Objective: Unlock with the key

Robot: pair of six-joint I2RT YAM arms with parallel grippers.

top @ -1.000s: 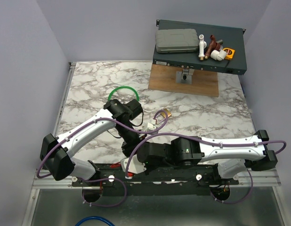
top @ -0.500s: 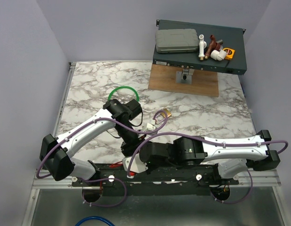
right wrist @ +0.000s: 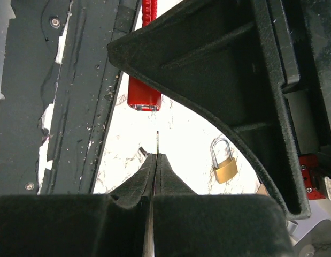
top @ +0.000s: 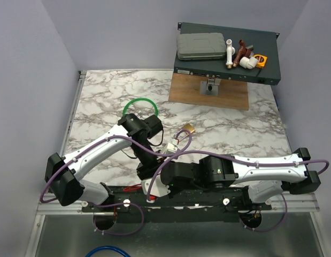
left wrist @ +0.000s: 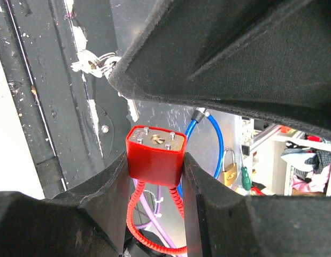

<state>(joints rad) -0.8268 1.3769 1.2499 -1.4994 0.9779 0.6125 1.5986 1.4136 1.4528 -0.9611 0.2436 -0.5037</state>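
Note:
My left gripper (left wrist: 154,163) is shut on a red padlock (left wrist: 154,152), squeezing its sides, with the keyhole face (left wrist: 154,140) turned toward the camera. The lock's red coiled cable loop (left wrist: 137,214) hangs back between the fingers. My right gripper (right wrist: 156,156) is shut on the key (right wrist: 157,140). Only its thin blade shows, edge-on, poking past the fingertips. The blade points toward the red padlock (right wrist: 144,97) and stops a short gap from it. In the left wrist view a bunch of silver keys (left wrist: 93,63) dangles at the tip of the right gripper's fingers (left wrist: 218,59). In the top view both grippers meet near the table's front edge (top: 150,174).
A brass padlock (top: 189,128) (right wrist: 225,163) lies on the marble table beyond the grippers. A green cable loop (top: 138,103) sits behind the left arm. At the back right a dark rack (top: 226,69) holding a case and pipe fittings stands on a wooden board (top: 210,92). The black base rail (top: 181,201) runs just below the grippers.
The right arm has barely moved. Both grips look unchanged.

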